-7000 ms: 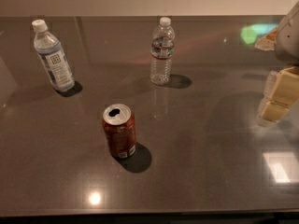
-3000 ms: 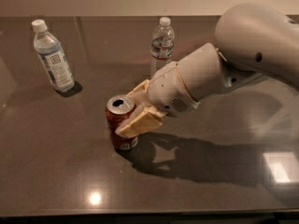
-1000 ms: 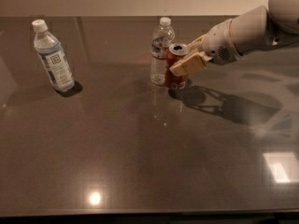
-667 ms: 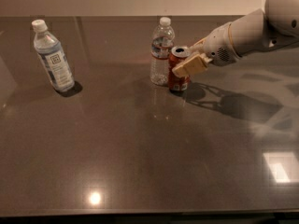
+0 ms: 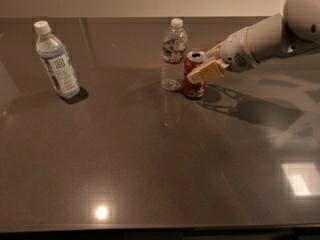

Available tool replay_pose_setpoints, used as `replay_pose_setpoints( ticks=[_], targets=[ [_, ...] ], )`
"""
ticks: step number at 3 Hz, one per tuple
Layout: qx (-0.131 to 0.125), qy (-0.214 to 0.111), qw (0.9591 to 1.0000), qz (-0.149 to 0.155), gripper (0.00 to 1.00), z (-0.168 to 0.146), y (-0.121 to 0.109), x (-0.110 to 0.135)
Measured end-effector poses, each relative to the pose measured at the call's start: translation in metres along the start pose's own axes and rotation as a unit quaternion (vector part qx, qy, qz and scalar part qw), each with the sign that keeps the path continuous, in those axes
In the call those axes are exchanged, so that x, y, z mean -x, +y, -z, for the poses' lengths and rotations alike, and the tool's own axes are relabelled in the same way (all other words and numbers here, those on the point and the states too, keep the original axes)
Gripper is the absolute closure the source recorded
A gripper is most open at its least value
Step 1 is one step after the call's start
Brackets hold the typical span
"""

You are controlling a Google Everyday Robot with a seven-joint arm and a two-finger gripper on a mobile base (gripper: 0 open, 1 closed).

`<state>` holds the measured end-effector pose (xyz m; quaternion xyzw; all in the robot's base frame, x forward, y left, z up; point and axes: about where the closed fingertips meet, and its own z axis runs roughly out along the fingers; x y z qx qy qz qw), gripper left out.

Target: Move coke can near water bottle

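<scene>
Currently your gripper reaches in from the right side and is open at the coke can; one pale finger lies across its front. The can stands upright on the dark table, just right of the water bottle, touching it or nearly so. Well apart at the left stands another bottle with a pale blue label.

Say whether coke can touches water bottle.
Cannot tell: in the camera view coke can and water bottle outlines meet, hiding any gap; gripper at the can.
</scene>
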<state>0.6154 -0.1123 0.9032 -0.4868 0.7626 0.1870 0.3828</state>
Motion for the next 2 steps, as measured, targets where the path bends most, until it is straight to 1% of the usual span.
replay_pose_setpoints(
  ticks=[1, 2],
  targets=[
    [0.001, 0.000, 1.0000, 0.000, 0.00, -0.0010, 0.0004, 0.0002],
    [0.001, 0.000, 1.0000, 0.000, 0.00, -0.0010, 0.0005, 0.0002]
  ],
)
